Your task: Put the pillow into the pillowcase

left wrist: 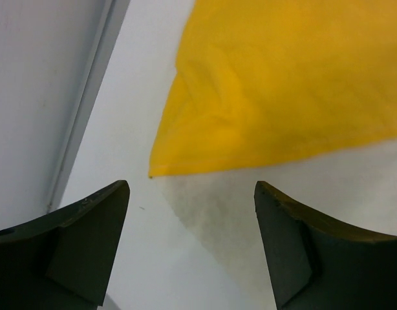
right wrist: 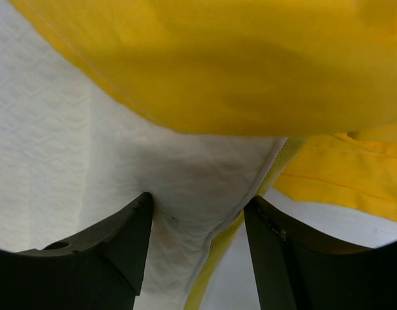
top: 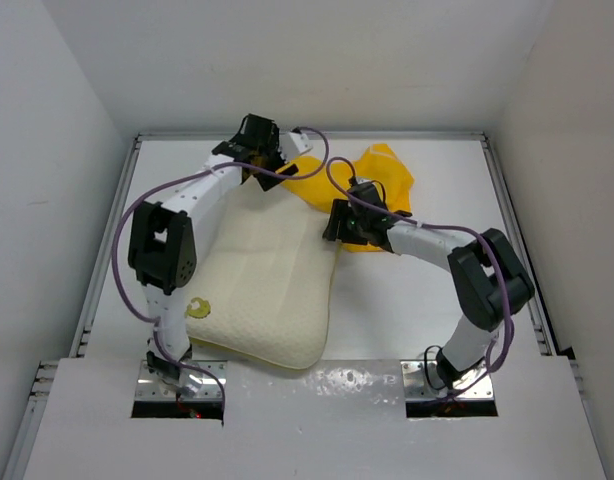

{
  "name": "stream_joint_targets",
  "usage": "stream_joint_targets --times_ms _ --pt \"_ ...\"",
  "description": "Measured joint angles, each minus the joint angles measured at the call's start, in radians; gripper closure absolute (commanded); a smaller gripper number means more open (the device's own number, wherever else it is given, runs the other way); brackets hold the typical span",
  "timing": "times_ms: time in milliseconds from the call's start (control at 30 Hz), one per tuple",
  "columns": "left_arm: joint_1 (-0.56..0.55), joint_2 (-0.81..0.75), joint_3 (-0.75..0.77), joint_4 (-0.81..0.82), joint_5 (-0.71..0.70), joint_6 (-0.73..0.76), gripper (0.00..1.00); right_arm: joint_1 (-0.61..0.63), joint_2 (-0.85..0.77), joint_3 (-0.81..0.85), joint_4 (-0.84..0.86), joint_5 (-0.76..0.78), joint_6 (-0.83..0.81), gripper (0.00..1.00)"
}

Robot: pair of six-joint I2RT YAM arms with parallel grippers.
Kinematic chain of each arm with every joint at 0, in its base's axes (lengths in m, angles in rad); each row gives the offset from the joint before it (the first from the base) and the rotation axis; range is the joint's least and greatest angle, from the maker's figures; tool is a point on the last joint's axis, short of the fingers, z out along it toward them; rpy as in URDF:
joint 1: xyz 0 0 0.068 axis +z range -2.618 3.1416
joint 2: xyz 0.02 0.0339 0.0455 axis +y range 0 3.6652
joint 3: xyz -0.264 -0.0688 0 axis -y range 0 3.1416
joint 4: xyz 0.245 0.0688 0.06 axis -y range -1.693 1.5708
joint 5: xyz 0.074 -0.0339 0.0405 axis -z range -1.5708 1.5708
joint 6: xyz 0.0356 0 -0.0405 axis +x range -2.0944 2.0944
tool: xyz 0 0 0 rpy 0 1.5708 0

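My left gripper (left wrist: 192, 194) hovers near the far edge of the table (top: 417, 310), a little left of its middle, over the far left corner of the pillow (top: 262, 285). Its fingers (left wrist: 88, 239) stand wide apart with nothing between them. Just past their tips, the edge of the pillowcase (top: 382, 175) lies across that corner of the pillow.

The pillow lies left of the table's middle, running from near the near edge towards the far edge, its small yellow-green logo (top: 197, 308) at the near left corner. The pillowcase is bunched by the middle of the far edge, draped over the pillow's far end.

My right gripper (right wrist: 198, 206) sits at the pillow's far right corner. Its fingers (right wrist: 114, 252) straddle the pillow's rim and its yellow edge band (right wrist: 218, 258), both touching the fabric. I cannot tell whether they pinch it tight.
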Motion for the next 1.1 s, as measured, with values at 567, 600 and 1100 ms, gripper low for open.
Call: stream_joint_targets --times_ms 567,600,1100 --pt "-0.090 -0.010 -0.197 0.257 -0.081 0.192 0.35 -0.029 0.052 0.059 -0.045 -0.035 -0.002 0.41" --pt "-0.090 0.000 -0.197 0.273 -0.088 0.187 0.36 -0.029 0.052 0.056 -0.042 -0.035 -0.002 0.41" --pt "-0.085 0.044 -0.201 0.320 -0.113 0.075 1.00 -0.104 0.079 0.032 0.049 -0.117 0.121 1.00"
